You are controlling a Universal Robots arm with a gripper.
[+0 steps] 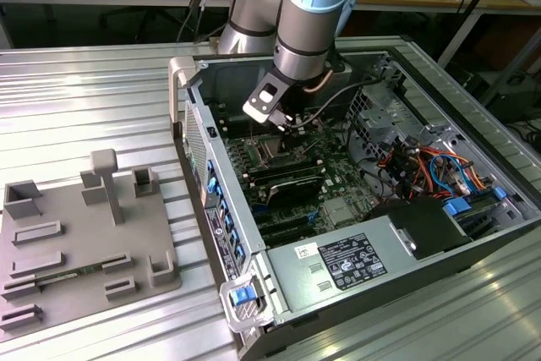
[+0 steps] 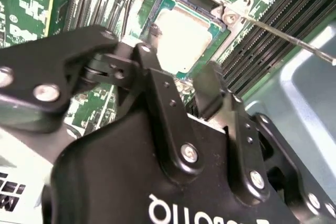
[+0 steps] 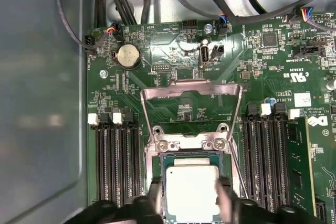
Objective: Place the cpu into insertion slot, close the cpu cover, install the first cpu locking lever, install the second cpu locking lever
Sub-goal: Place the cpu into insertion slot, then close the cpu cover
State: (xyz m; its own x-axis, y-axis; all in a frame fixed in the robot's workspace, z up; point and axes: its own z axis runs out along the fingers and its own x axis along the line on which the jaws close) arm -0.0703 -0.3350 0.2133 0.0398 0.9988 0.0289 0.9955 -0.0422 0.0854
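Steel bench (image 1: 84,99) carries an open computer case (image 1: 221,209). My claw (image 2: 181,53) straddles the cpu (image 3: 191,192) seated in the insertion slot (image 3: 189,155); whether it grips, I cannot tell.

Work surface: metal table (image 1: 93,99), silvery top, ribbed with parallel grooves across its whole width.

Two items lie directly on it.

1. Computer case (image 1: 221,238), lying on its side with the open face up. It takes up the middle of the table and the exterior view's right, set at an angle to the grooves.
2. Grey plastic tray (image 1: 80,238), flat on the table at the exterior view's left, just beside the case, with a narrow strip of ribbed top between them. The tray carries moulded blocks, shallow pockets and one upright post (image 1: 105,182).

Bare ribbed top shows behind the tray and in front of the case.
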